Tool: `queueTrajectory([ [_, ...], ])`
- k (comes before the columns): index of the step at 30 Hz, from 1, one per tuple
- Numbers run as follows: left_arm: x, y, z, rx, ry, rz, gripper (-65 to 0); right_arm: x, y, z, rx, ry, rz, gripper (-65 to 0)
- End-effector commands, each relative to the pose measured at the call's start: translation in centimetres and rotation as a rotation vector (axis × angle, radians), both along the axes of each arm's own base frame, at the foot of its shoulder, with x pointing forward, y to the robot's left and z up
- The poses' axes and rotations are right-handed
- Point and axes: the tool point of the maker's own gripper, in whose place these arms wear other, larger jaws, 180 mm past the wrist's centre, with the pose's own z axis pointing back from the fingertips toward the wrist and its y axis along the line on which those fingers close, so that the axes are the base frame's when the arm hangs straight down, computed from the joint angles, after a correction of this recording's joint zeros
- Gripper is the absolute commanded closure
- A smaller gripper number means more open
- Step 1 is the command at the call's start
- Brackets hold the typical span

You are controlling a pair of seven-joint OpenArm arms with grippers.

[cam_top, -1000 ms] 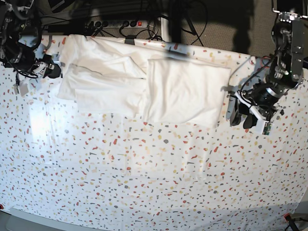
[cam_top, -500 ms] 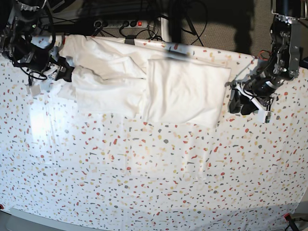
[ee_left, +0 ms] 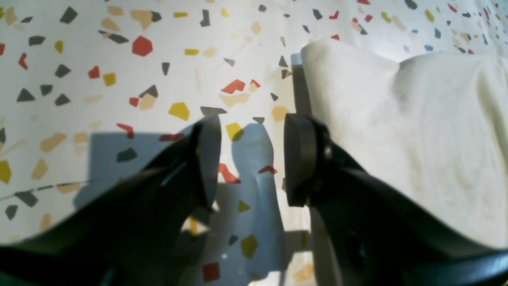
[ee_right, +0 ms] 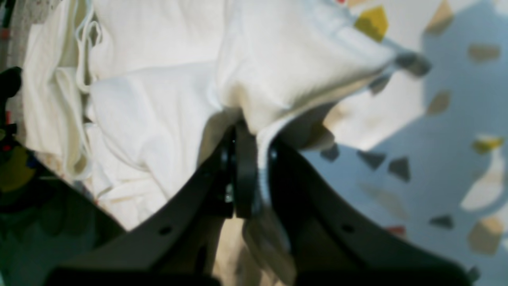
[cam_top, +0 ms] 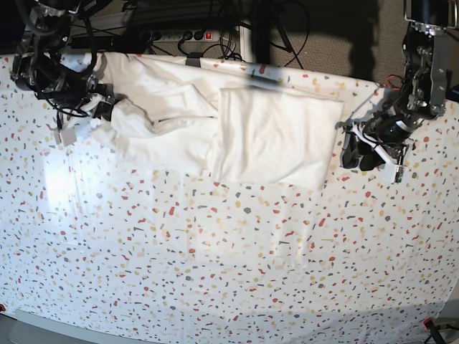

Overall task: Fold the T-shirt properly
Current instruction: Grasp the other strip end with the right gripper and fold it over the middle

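Right gripper (ee_right: 254, 174) pinching T-shirt (cam_top: 272, 132) (left gripper (ee_left: 252, 159) agape)

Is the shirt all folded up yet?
Partly. The T-shirt lies in overlapping layers, and the right gripper pinches one edge.

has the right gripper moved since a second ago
Yes. The right gripper, shut on the T-shirt, has dragged its edge inward, away from the table's side edge.
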Motion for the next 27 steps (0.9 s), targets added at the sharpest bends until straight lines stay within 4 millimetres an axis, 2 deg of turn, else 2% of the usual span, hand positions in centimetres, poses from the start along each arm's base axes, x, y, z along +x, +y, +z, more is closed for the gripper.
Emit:
queueTrajectory([
  [1, 1.1, 0.4, 1.6, 0.004, -0.058, 0.001, -25.5, 0.7, -1.3, 0.7, -0.046, -0.032, -0.015, 0.0],
  [11, 0.4, 0.4, 0.5, 0.021, -0.032, -0.023, -25.3, 1.5, -7.2, 3.6, -0.215, -0.058, 0.002, 0.0],
  [14, -0.2, -0.1, -0.2, 0.007, -0.015, -0.065, -25.3, 1.9, -7.5, 4.9, -0.218, -0.076, 0.021, 0.0],
  [17, -0.9, -1.0, -1.1, -0.019, 0.007, -0.105, -25.4, 2.2, -5.5, 6.4, -0.171, -0.105, 0.070, 0.0],
  [24, -2.6, -5.1, -3.6, -0.117, 0.062, -0.157, -25.3, 3.2, 1.9, 11.7, -0.087, -0.294, 0.187, 0.0],
  [27, -3.7, -7.0, -4.7, -0.125, 0.089, -0.208, -25.3, 3.4, 4.8, 13.2, -0.045, -0.366, 0.190, 0.0],
])
